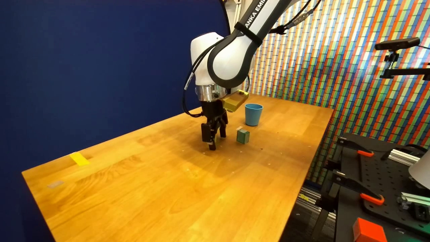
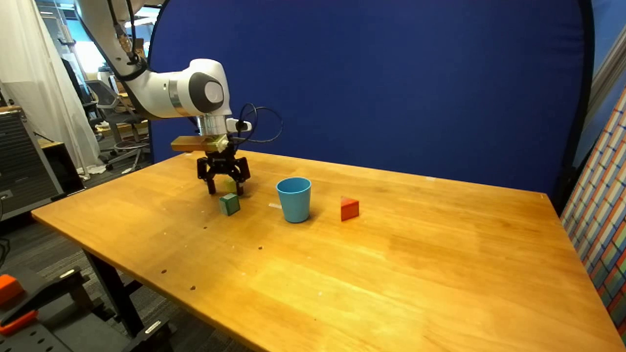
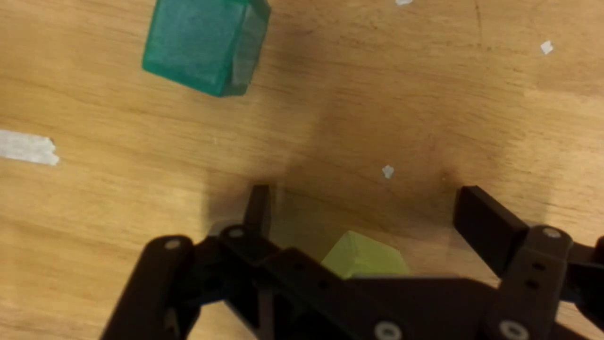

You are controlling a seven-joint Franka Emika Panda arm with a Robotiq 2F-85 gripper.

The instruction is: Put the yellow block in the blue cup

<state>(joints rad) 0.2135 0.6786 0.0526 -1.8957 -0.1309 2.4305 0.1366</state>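
One claw (image 2: 225,189), one yellow block (image 2: 230,186), one green block (image 2: 229,204), one blue cup (image 2: 295,201), one red wedge (image 2: 349,209), one tabletop (image 2: 415,269).

Left to right in an exterior view: the claw, spread wide, holding nothing; the yellow block on the tabletop between its jaws, touching neither, small, smooth-faced, pale greenish-yellow; the green block at the yellow one's six o'clock; the upright blue cup at three; the red wedge at the cup's three.

The block (image 3: 365,259) sits between the jaws, apart from the cup (image 2: 295,204).
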